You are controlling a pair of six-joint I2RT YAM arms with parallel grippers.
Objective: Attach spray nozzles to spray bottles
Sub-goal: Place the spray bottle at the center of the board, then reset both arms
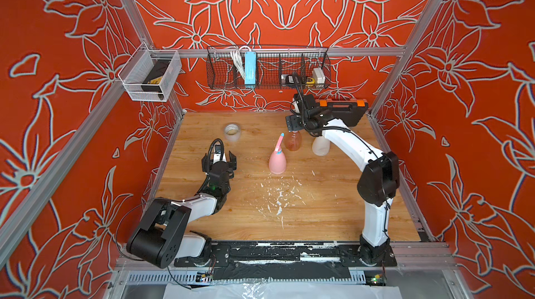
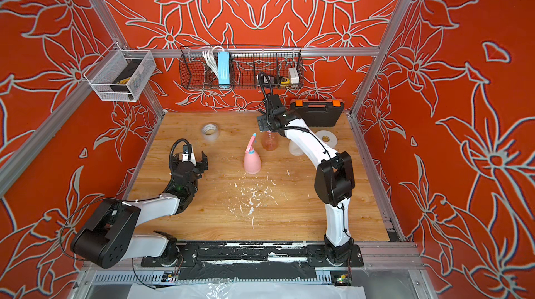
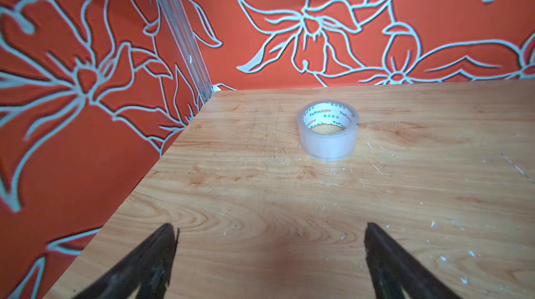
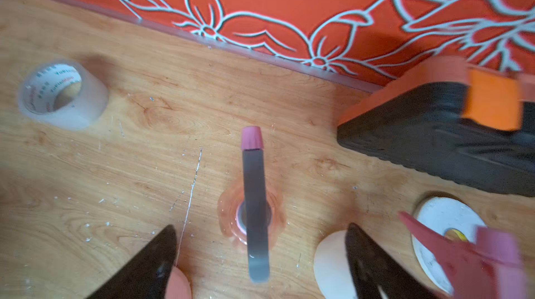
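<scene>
My right gripper (image 4: 260, 226) hangs open over the translucent orange spray bottle (image 4: 225, 219), its jaws wide apart on either side. A pink-and-grey spray nozzle (image 4: 254, 184) sits in that bottle's neck, touched by neither finger. In both top views the wrist (image 1: 295, 127) hides this nozzle above the orange bottle (image 1: 293, 141). The pink bottle (image 1: 277, 163) stands in front with a pink-and-blue nozzle (image 1: 280, 141) on it. The cream-white bottle (image 1: 320, 146) stands to the right, half behind the arm. An all-pink nozzle (image 4: 477, 257) shows blurred beside it. My left gripper (image 1: 220, 159) rests open and empty at the left.
A clear tape roll (image 1: 232, 131) lies at the back left, ahead of the left gripper (image 3: 270, 225). A white tape roll (image 2: 326, 138) lies at the back right. A black-and-orange tool case (image 1: 344, 111) stands against the back wall. White flecks mark the wooden table (image 1: 260, 219).
</scene>
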